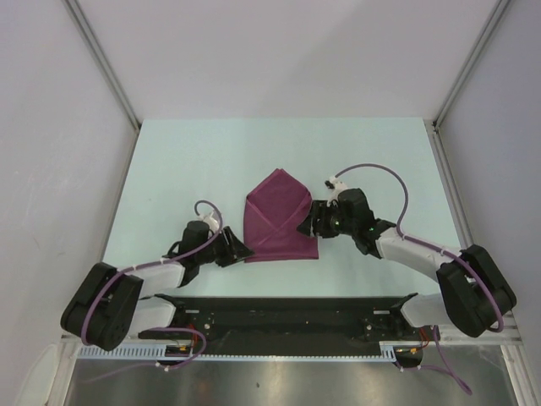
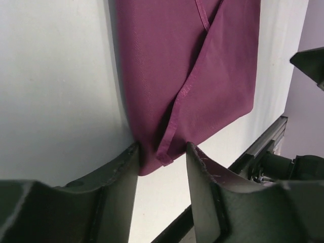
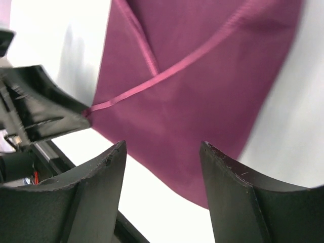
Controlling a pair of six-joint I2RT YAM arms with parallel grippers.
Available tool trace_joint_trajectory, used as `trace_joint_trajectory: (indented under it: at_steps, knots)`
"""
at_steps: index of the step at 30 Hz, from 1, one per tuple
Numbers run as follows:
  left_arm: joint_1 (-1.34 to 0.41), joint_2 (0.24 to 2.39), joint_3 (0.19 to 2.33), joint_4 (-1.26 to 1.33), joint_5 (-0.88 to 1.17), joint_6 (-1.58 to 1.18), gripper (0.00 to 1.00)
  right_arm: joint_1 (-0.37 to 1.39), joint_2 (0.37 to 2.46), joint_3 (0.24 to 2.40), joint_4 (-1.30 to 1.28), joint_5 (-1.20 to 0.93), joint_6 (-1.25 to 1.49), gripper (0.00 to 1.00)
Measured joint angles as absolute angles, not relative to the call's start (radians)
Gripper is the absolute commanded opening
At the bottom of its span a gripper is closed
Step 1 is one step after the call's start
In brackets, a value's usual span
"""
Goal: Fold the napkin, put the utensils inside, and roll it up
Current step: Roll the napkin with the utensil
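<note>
a pale bench (image 1: 169,161) stands between white walls (image 1: 279,51). the napkin (image 1: 279,224) lies flat around the bench's middle, a little toward the near edge, folded with a point at its far end. the left gripper (image 1: 240,251) reaches low to the napkin's near left corner, jaws apart with that corner between them. the right gripper (image 1: 305,226) is at the napkin's right edge, jaws spread wide, gripping nothing.

table (image 1: 211,152): pale mint top | walls (image 1: 51,127): plain grey panels, three sides | corner posts (image 1: 101,59): metal | light: even
</note>
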State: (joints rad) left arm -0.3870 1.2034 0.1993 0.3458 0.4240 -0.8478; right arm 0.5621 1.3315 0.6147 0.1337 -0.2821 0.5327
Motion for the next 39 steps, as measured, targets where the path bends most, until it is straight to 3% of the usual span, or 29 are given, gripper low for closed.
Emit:
trace_joint_trajectory:
  at_steps: [1,3,7,8,12,19,31,37,39]
  knots:
    - [-0.387,1.219,0.199,0.353,0.429,-0.852,0.35,0.571,1.332,0.623,0.130,-0.282,0.521,0.64]
    - [-0.387,1.238,0.200,0.361,0.434,-0.855,0.29,0.589,1.332,0.638,0.123,-0.281,0.500,0.65]
    - [-0.387,1.252,0.208,0.326,0.437,-0.844,0.02,0.640,1.334,0.670,0.103,-0.271,0.431,0.65]
    - [-0.387,1.252,0.213,0.312,0.436,-0.837,0.00,0.658,1.338,0.680,0.093,-0.268,0.413,0.66]
    - [-0.387,1.252,0.276,0.209,0.429,-0.791,0.00,0.802,1.377,0.737,0.035,-0.176,0.287,0.68]
    - [-0.381,1.282,0.407,0.075,0.452,-0.716,0.00,1.116,1.511,0.767,0.031,0.167,0.066,0.70]
    - [-0.334,1.364,0.436,0.027,0.562,-0.702,0.00,1.290,1.741,0.822,0.178,0.576,-0.167,0.70]
    - [-0.326,1.364,0.464,-0.014,0.577,-0.686,0.00,1.314,1.790,0.852,0.213,0.623,-0.233,0.59]
    - [-0.324,1.364,0.474,-0.028,0.580,-0.678,0.00,1.315,1.798,0.853,0.219,0.622,-0.243,0.47]
